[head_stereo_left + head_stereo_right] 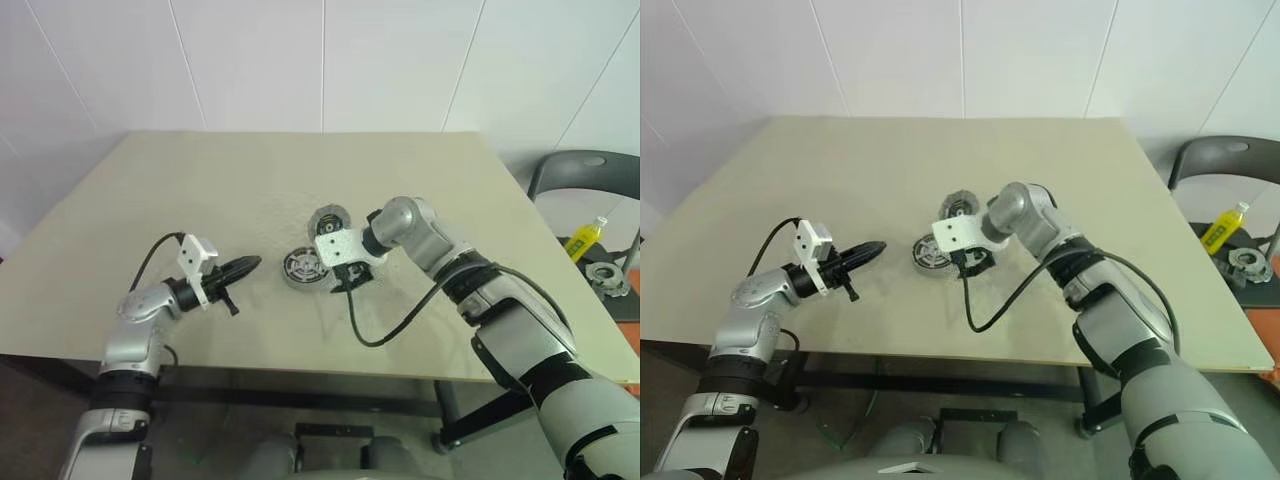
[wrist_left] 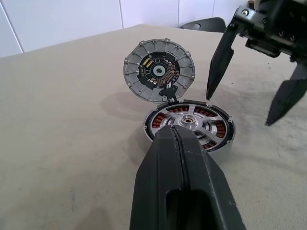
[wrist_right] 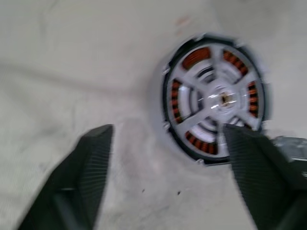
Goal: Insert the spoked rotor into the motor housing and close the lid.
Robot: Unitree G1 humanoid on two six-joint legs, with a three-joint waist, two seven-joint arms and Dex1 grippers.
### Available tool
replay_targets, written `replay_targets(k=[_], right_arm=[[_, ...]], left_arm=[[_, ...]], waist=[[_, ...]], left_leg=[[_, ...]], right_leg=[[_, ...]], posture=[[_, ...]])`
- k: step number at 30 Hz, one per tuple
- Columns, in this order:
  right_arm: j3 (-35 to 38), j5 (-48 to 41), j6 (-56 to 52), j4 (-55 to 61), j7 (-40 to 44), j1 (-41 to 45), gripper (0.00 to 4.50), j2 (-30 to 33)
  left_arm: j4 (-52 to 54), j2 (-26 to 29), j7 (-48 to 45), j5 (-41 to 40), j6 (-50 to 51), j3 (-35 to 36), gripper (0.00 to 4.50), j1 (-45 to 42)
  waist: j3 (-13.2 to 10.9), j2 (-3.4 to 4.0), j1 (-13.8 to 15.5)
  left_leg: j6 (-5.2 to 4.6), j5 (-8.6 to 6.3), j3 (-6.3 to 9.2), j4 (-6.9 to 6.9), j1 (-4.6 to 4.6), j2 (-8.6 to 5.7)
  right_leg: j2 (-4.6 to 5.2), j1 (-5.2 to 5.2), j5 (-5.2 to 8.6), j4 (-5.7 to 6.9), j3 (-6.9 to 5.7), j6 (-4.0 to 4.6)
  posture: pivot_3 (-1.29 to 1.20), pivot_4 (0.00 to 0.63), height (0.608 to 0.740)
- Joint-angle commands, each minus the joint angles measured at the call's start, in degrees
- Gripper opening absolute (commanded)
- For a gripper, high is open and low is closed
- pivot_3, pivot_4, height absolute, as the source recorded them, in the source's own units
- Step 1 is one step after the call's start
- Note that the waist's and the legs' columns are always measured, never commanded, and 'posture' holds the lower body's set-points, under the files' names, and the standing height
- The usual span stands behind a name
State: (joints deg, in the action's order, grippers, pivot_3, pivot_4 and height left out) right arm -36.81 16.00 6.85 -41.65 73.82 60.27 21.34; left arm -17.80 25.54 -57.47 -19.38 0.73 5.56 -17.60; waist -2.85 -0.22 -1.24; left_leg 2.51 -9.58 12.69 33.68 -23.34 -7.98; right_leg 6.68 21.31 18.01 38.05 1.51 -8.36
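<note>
From the head views the tabletop [image 1: 150, 200] lies wide and bare out to its edges, the motor housing [image 1: 304, 267] sitting mid-table with the left claw [image 1: 243, 267] pinched shut and empty just beside it, and the right claw [image 1: 352, 279] hanging close at its other side, fingers partly hidden behind its wrist bracket. Left wrist view: the spoked rotor [image 2: 188, 123] sits inside the housing, the lid [image 2: 159, 71] stands tilted up behind, and the closed fingers [image 2: 184, 182] cut off the near rim. Right wrist view, blurred: both fingers [image 3: 88, 163] spread wide, gripping nothing, one crossing the housing's rim.
</note>
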Motion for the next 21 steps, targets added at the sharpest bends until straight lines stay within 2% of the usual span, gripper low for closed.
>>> replay_targets(k=[1, 11, 14, 21], right_arm=[[-0.11, 2.07, 3.8, -2.05, 0.46, 3.39, 3.91, -1.33], [-0.09, 6.06, 9.12, -8.1, -2.37, 5.03, 3.91, -4.94], [-0.06, 7.16, 10.69, -9.5, -3.56, 4.54, 3.36, -4.82], [0.04, 9.41, 12.69, -11.41, -6.82, 4.37, 1.1, -4.18]], left_arm=[[1.35, 0.01, 0.5, -0.2, -0.97, 0.19, 0.0, -0.38], [0.98, -0.69, 1.96, 0.17, -1.49, 0.06, 0.0, -0.24], [1.1, -0.76, 2.74, 0.42, -1.74, 0.12, 0.0, -0.22], [0.25, -0.61, 3.83, 0.68, -2.84, 0.39, 0.0, -0.69]], waist=[[-0.01, 0.01, 0.0], [-0.01, 0.03, 0.06], [-0.01, 0.04, 0.11], [-0.01, 0.04, 0.11]], left_leg=[[0.01, 0.01, 0.01, 0.0, 0.0, 0.0], [0.09, 0.05, 0.06, -0.1, 0.07, -0.01], [0.12, 0.07, 0.08, -0.13, 0.07, -0.01], [0.24, 0.15, 0.09, -0.42, 0.26, -0.01]], right_leg=[[0.0, 0.0, 0.0, 0.01, 0.0, 0.0], [-0.04, 0.01, 0.0, 0.05, 0.01, 0.02], [-0.04, 0.01, 0.0, 0.05, 0.01, 0.04], [-0.04, -0.01, 0.02, 0.05, 0.06, 0.1]], posture=[[0.0, 0.0, 0.74], [0.0, 0.0, 0.74], [0.0, 0.0, 0.74], [0.0, 0.0, 0.74]])
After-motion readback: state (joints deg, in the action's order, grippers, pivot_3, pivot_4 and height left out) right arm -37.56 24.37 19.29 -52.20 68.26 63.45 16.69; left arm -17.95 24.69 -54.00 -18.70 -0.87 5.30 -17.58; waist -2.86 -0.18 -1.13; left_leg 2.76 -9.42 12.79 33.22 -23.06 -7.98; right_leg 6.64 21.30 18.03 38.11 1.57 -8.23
